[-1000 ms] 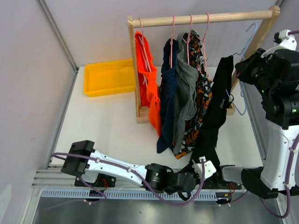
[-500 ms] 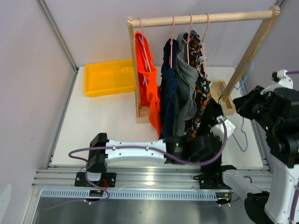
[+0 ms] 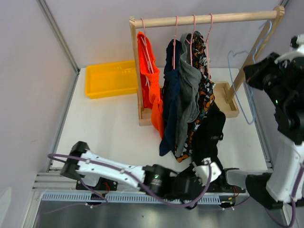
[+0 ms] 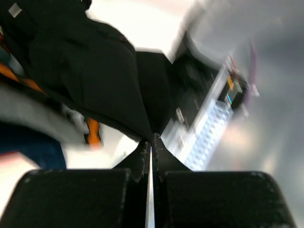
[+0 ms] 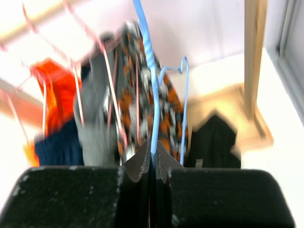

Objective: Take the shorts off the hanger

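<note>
I see black shorts (image 3: 209, 130) off the blue hanger (image 5: 153, 104), slumped on table, edge pinched by left gripper (image 4: 151, 142), orange shorts (image 3: 152, 95), navy shorts (image 3: 169, 111), grey shorts (image 3: 189, 90), patterned shorts (image 3: 205, 97) hanging on rail, hanger bare, upright, clamped in right gripper (image 5: 153, 156)

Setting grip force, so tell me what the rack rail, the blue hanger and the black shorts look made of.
Rack rail: pale wood, matte, a round dowel of even tan colour.
Blue hanger: thin bent wire, probably coated metal, though plastic is possible.
Black shorts: soft matte fabric; it drapes and folds limply.
</note>
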You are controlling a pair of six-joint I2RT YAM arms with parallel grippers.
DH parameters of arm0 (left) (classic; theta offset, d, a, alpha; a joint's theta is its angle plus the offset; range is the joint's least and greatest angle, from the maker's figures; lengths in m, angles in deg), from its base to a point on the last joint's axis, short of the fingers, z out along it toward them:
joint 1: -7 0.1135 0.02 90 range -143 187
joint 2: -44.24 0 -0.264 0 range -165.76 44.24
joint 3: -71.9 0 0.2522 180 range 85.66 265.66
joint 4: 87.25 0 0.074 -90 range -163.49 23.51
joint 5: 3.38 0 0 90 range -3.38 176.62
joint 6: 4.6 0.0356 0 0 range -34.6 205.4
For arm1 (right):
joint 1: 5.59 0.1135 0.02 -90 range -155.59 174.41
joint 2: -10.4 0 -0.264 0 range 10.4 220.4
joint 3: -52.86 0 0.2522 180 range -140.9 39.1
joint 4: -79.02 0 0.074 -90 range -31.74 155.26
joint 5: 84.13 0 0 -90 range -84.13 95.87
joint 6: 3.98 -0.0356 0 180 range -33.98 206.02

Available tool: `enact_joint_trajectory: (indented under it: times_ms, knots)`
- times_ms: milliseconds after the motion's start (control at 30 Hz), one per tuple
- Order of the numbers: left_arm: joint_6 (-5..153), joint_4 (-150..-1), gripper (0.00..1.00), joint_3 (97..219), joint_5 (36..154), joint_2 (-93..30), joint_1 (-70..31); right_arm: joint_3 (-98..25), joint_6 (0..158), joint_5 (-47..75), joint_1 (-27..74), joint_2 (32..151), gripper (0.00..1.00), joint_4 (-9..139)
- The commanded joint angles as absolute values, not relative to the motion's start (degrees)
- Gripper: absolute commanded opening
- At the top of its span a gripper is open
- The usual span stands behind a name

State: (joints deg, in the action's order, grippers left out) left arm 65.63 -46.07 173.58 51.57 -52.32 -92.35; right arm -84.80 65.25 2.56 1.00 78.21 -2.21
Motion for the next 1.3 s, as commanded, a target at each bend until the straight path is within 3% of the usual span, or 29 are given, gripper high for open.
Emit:
enact_joint_trajectory:
  times_ms: [0,300,600,900,933,967,1000,1033,1067,1267]
  knots:
    - [56.9,-34.3,0.0,171.4,45.7,-41.4,-97.5,-92.5,67.7,1.1,0.3,86.1,0.0,6.2]
    - [39.5,-14.4,0.0,169.9,36.8,-32.9,-105.7,-98.6,64.7,4.0,-1.1,97.0,0.0,17.4]
    - [25.1,9.1,0.0,179.3,28.4,-29.4,-108.5,-87.1,64.7,5.3,-1.1,98.9,0.0,21.5]
    - [42.6,7.8,0.0,195.8,18.9,-24.9,-105.7,-68.5,65.4,5.2,-2.8,89.5,0.0,24.8]
    - [45.4,6.2,0.0,196.2,18.7,-24.6,-104.6,-66.5,65.2,5.2,-3.0,88.7,0.09,24.7]
    - [48.1,4.3,0.0,196.3,18.7,-24.1,-102.0,-65.6,65.5,5.3,-3.6,87.2,0.24,24.5]
    - [53.2,2.6,0.0,196.9,18.8,-24.0,-100.7,-64.6,65.5,5.3,-3.7,86.5,0.49,24.3]
    - [55.4,-0.7,0.0,197.4,18.8,-23.7,-99.3,-63.0,65.6,5.2,-3.8,85.7,0.92,23.9]
    - [57.7,-2.3,0.0,197.5,18.6,-23.0,-96.7,-62.2,65.7,5.0,-4.2,84.9,0.99,23.7]
    - [76.5,-17.7,0.0,196.8,23.9,-18.8,-80.6,-57.0,67.2,4.2,-5.1,79.3,0.99,22.6]
